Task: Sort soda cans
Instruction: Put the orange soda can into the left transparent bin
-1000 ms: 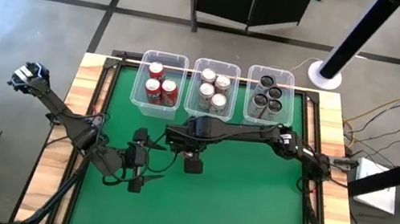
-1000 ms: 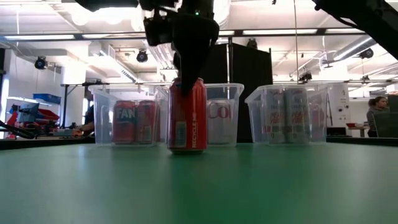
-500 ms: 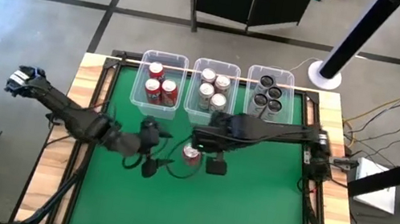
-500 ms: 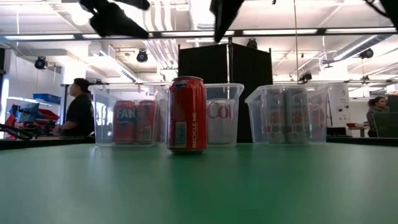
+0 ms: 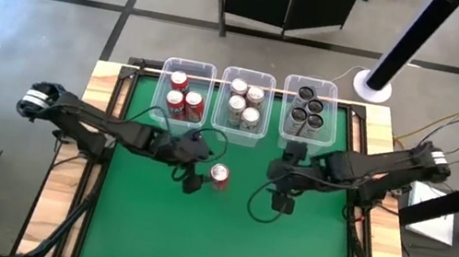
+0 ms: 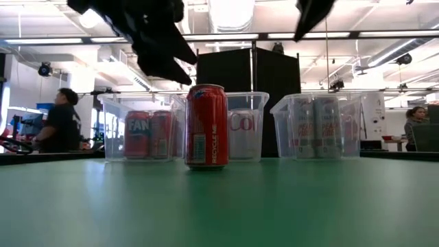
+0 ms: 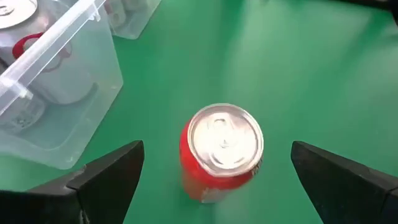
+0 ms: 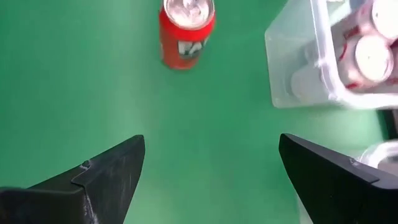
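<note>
High view: one red can (image 5: 219, 176) upright on green mat (image 5: 220, 239), out in front of the middle bin (image 5: 244, 103), alone on open surface. Left gripper (image 5: 193, 181) just beside it on the left, above the mat, not touching. Right gripper (image 5: 284, 201) well apart to the right, in front of right bin (image 5: 308, 110). Three clear bins in a row at far edge: left bin (image 5: 184, 93) with red cans (image 5: 183, 100), middle with silver cans (image 5: 245, 103), right with dark cans (image 5: 309, 110).

Low view: red can (image 6: 206, 125) standing upright at centre, silver top, bins behind it. Left arm's dark bulk (image 6: 147, 34) hanging above and to the left of the can, clear of it. Bit of right arm (image 6: 310, 15) at top. Person (image 6: 60, 120) in room at far left, another (image 6: 415, 122) at far right edge.

Left wrist view: fingers (image 7: 106, 177) spread wide, gripper (image 7: 214, 180) holding nothing, red can (image 7: 222, 151) between the two tips seen from above, gap on both sides. Corner of a clear bin (image 7: 59, 93) with silver cans alongside.

Right wrist view: fingers (image 8: 109, 171) spread wide, gripper (image 8: 211, 174) holding nothing, only bare mat between tips. Red can (image 8: 186, 31) farther off, upright. Clear bin (image 8: 329, 56) with silver-topped cans off to one side.
</note>
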Motion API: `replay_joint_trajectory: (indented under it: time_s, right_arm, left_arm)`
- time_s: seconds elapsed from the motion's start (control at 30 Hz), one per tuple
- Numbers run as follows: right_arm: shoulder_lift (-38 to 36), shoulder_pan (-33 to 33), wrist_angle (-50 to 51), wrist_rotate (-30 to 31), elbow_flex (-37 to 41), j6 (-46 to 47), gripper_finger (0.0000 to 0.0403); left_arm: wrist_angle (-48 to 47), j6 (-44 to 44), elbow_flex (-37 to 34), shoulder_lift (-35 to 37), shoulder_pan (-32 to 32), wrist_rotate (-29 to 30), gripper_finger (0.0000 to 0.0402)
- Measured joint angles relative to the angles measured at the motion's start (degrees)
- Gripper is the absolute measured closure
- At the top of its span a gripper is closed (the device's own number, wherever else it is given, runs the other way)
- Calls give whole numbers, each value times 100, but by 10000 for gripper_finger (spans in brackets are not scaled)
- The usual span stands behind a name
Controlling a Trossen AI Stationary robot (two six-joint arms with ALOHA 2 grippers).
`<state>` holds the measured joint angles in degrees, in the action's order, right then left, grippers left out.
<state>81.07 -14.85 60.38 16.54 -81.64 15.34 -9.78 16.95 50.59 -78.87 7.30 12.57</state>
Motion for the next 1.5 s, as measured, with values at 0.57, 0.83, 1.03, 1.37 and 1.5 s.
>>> replay_joint_trajectory:
  time_s: [0.57, 0.83, 1.03, 1.37, 1.5]
  right_arm:
    - [-677, 9, -605, 6, 1814, 427, 37]
    - [-677, 9, -678, 2, 2168, 490, 37]
    - [-677, 9, -826, 2, 2294, 492, 37]
    - [-677, 9, -986, 2, 2317, 516, 37]
    - [-677, 9, -981, 2, 2316, 591, 37]
  left_arm:
    - [-2368, -448, 2424, -1959, -260, -625, 10]
    - [-2889, -372, 2651, -2451, -305, -770, 11]
    - [-2693, -296, 2656, -2496, -318, -763, 37]
    - [-2724, -420, 2658, -2469, -318, -764, 116]
    - [-3078, -447, 2842, -2356, -318, -759, 122]
